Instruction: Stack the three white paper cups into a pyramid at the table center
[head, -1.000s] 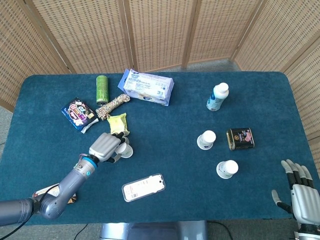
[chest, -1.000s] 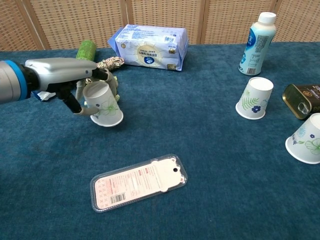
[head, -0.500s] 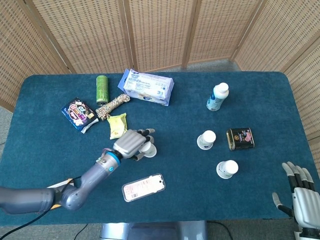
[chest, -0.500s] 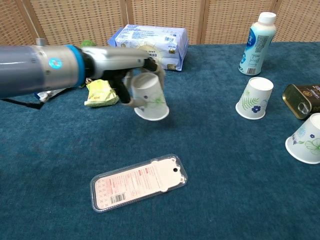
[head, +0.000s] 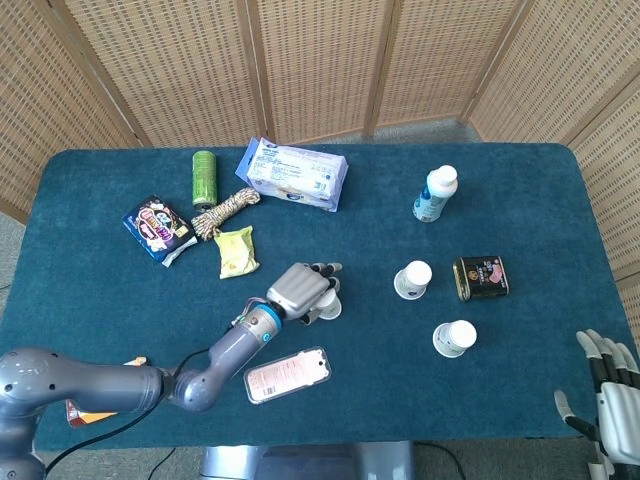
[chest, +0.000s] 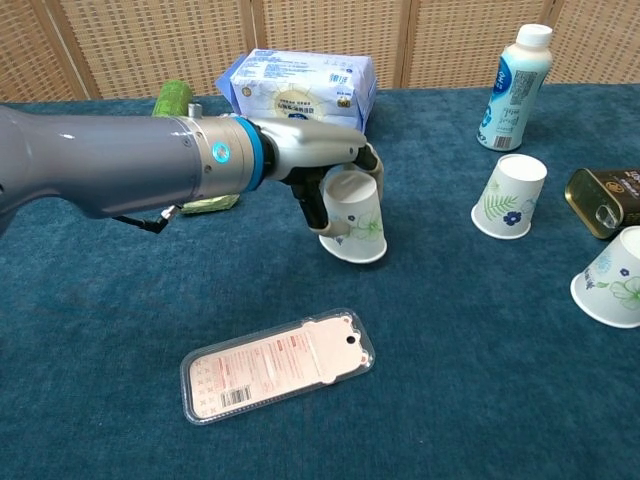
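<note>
Near table centre, left hand (chest: 335, 165) grips an upside-down white paper cup (chest: 355, 216), fingers wrapped round its upper part; rim looks just off the table (chest: 120, 400), hard to be sure from the chest view. Compared with a second ago the hand and cup have travelled well to the right: then they sat beside the yellow packet (head: 235, 250), now they are well clear of it, past the blister card (chest: 277, 364), which lies just in front of the hand. Cup tilt about the same as half a second ago.

Further right of the hand, apart from it, two more cups unmoved: second cup (chest: 511, 195) near the white bottle (chest: 514, 87), third cup (chest: 612, 277) at the frame edge, with a dark tin (chest: 606, 200) behind the third. Tissue pack (chest: 298, 93) behind the hand, unchanged.

Right hand (head: 615, 400) at the lower right corner, fingers spread, holding nothing; it has slid lower out of frame than before.
</note>
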